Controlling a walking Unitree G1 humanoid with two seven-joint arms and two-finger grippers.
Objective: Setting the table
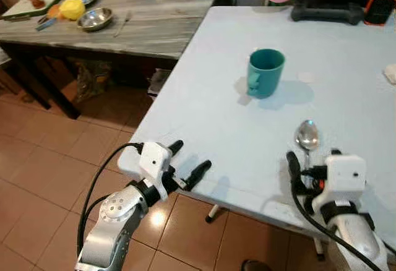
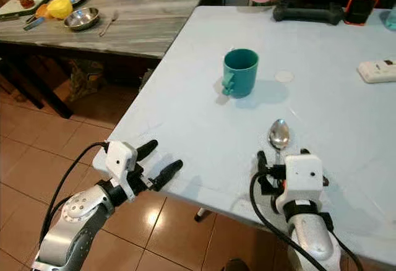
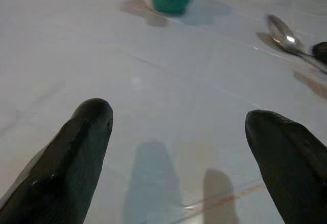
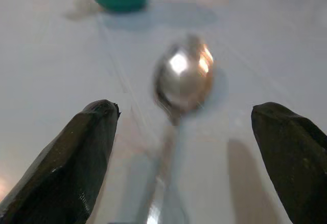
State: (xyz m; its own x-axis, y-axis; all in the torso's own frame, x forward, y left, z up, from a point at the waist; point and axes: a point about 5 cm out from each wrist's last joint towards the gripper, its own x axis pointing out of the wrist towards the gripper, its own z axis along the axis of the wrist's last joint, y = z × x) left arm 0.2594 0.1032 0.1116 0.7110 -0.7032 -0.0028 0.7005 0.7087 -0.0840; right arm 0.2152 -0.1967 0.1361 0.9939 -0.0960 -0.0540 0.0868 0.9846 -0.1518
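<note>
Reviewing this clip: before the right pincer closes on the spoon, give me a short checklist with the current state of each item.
1. Right pincer open wide enough: ok, both fingers spread apart in the right wrist view.
2. Spoon between the fingers: ok, its handle runs down the gap, bowl pointing toward the teal mug.
3. Spoon lying flat on the light blue table: ok.
4. Fingers low enough to grip the handle: cannot tell, the wrist housing hides the contact.
5. Mug clear of the grasp: ok, it stands upright well beyond the spoon.
6. Left pincer out of the way: ok, open over the table's near corner, apart from the spoon.
</note>
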